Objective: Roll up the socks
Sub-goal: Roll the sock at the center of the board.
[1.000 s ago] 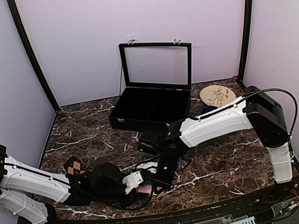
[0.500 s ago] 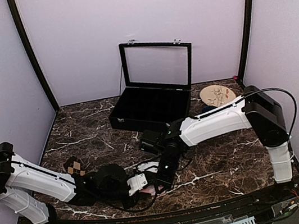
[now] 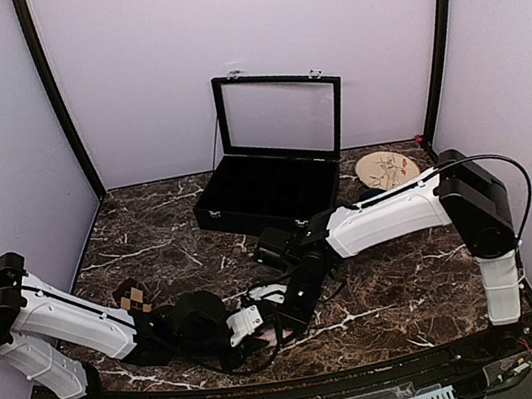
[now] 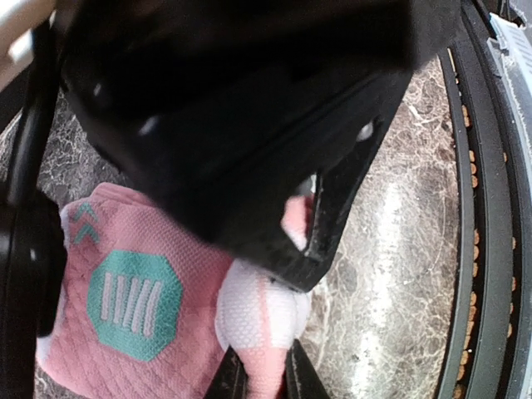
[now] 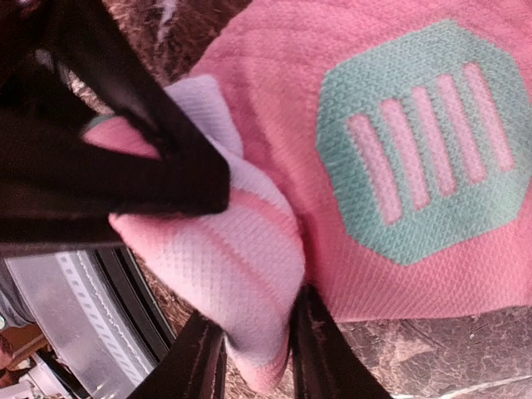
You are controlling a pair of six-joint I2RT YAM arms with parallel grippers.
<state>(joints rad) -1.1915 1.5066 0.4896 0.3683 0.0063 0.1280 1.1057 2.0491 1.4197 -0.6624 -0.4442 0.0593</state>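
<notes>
Pink sock (image 4: pixel 191 274): lies on the table (image 3: pixel 410 278) close to its front edge, between the tips of the two arms. Most of it is flat.
Teal patch (image 4: pixel 135 305): an octagon with pale bars, facing up on the flat part of the pink sock.
White-and-pink end (image 4: pixel 258 312): bunched into a raised fold at the sock's edge, on the side towards the table's front rim.
Left pincer (image 4: pixel 262 370): nearly closed. A ridge of the bunched fold fills the narrow gap and touches both fingers.
Right pincer (image 5: pixel 253 349): also narrow. Its two fingers flank the tip of the same striped fold, with fabric pressed between them. It meets the left pincer head-on, so that each one's black housing blocks much of the other wrist camera's view.
Brown argyle sock (image 3: pixel 135 298): on the table beside the left arm's forearm, well apart from the pink one; only a small tan-diamond part shows.
Black display case (image 3: pixel 269 184): at the back of the table, with its glass lid standing open.
Round tan disc (image 3: pixel 387 169): flat on the table, just right of the case.
</notes>
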